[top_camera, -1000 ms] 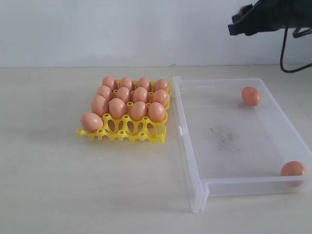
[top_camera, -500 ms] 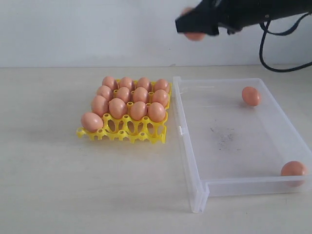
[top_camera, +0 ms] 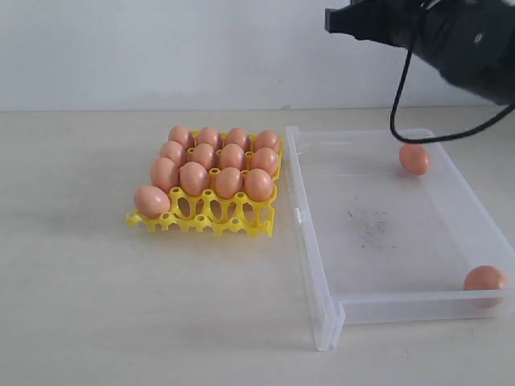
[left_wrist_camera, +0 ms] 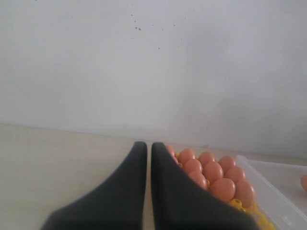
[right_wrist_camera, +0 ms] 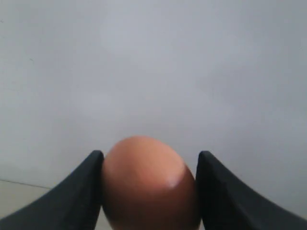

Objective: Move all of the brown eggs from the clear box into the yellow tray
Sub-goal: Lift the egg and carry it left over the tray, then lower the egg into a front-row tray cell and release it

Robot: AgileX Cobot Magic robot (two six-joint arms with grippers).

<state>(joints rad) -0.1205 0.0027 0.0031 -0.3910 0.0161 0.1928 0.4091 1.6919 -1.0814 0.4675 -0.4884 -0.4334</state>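
Between the fingers of my right gripper [right_wrist_camera: 151, 155] sits a brown egg [right_wrist_camera: 148, 187], gripped on both sides. In the exterior view this gripper [top_camera: 342, 20] is high above the far left corner of the clear box [top_camera: 310, 233], and it hides the held egg. Two brown eggs lie in the box, one at the far right [top_camera: 414, 158] and one in the near right corner [top_camera: 485, 279]. The yellow tray [top_camera: 217, 221] holds several eggs [top_camera: 213, 165]; its front row has one egg at the left end. My left gripper [left_wrist_camera: 148, 144] is shut and empty, left of the tray [left_wrist_camera: 240, 205].
A pale table [top_camera: 121, 305] carries the tray and the box side by side, with a white wall [top_camera: 161, 48] behind. A black cable [top_camera: 396, 104] hangs from the right arm over the box's far side. Dark specks [top_camera: 370, 225] mark the box floor.
The right arm came in from the top right, swung left over the box with the egg showing, and now stands a little further right and higher, hiding the egg.
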